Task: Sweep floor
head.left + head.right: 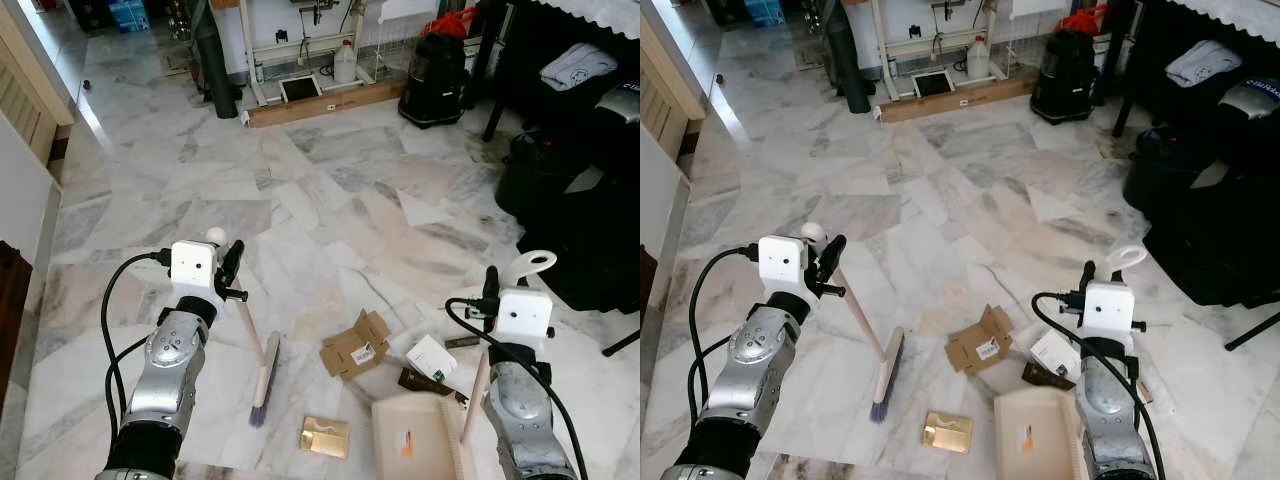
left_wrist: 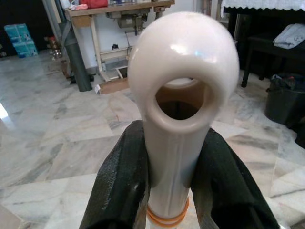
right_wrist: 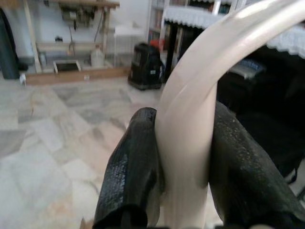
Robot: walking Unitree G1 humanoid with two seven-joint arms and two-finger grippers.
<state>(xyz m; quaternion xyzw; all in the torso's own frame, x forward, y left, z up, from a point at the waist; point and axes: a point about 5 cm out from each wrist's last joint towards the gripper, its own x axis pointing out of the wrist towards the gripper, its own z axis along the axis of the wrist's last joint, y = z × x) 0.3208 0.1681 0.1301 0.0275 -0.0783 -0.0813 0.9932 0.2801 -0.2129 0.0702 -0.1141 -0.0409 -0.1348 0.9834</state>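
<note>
While left hand (image 1: 232,272) grips broom (image 1: 262,382) and right hand (image 1: 487,290) clamps dustpan (image 1: 415,438) handle, we risk flicking cardboard scrap (image 1: 355,345) past pan.

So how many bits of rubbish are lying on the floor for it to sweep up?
5 that I can make out: an opened brown cardboard box, a gold packet, a white carton, a dark wrapper beside the dustpan, and a small dark strip. More may be hidden.

Your floor (image 1: 330,190): glossy veined marble. Brush handle (image 2: 183,62): smooth shiny cream plastic. Claw fingers (image 2: 119,186): matt textured black rubber. Box (image 1: 355,345): cardboard.
</note>
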